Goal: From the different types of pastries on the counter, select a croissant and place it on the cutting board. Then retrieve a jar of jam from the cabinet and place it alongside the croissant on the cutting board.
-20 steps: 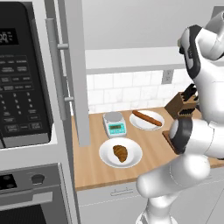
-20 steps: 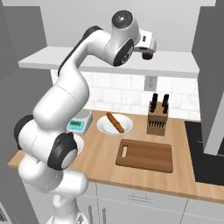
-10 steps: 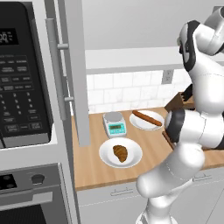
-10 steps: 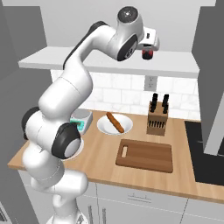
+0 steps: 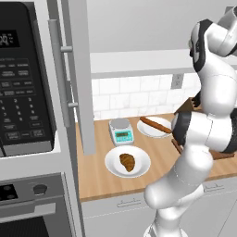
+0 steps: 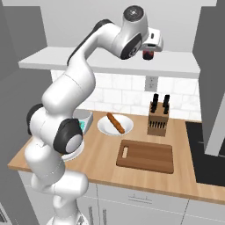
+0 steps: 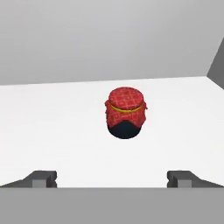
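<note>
Even, diffuse illumination filled all three rendered views, with no visible lamp and no glare. Shadows were faint: soft shading lay under the wall shelf (image 6: 110, 63) and behind the knife block (image 6: 157, 118) on the worktop (image 6: 105, 160). The microwave (image 5: 25, 78) face stayed dark but legible. In the hand view, the jar of jam (image 7: 126, 112) cast no clear shadow. Edges appeared slightly soft and pixelated; no lens distortion was evident.

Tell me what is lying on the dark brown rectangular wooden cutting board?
Nothing lies on the dark brown rectangular wooden cutting board in the right base view. In the left base view, the white arm covers most of it.
</note>
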You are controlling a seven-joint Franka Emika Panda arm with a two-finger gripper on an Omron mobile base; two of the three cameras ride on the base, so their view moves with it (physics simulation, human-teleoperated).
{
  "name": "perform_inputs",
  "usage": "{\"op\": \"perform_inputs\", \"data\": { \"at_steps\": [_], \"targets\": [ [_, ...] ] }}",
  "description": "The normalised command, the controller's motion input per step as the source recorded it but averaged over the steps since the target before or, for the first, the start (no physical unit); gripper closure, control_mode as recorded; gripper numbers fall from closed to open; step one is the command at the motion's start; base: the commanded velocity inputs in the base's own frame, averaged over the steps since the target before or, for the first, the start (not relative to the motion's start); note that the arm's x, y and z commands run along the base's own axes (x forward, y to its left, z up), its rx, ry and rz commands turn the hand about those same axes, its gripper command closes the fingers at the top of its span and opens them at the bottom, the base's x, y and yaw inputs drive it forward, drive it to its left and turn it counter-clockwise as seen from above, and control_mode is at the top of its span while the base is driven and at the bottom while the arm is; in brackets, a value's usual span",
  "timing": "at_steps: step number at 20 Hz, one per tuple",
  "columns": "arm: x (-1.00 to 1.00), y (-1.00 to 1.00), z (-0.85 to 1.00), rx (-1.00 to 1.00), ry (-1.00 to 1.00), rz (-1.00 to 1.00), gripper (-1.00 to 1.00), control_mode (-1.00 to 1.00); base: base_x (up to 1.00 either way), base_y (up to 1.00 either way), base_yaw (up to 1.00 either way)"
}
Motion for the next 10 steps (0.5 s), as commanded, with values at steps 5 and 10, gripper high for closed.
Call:
{"op": "perform_inputs", "data": {
  "at_steps": [5,10],
  "targets": [
    [0.06,0.0,-0.29,0.0,0.05,0.0,-1.0,-1.0,0.0,0.0,0.0],
    [0.22,-0.04,0.0,0.01,0.0,0.0,-1.0,-1.0,0.0,0.0,0.0]
  ]
}}
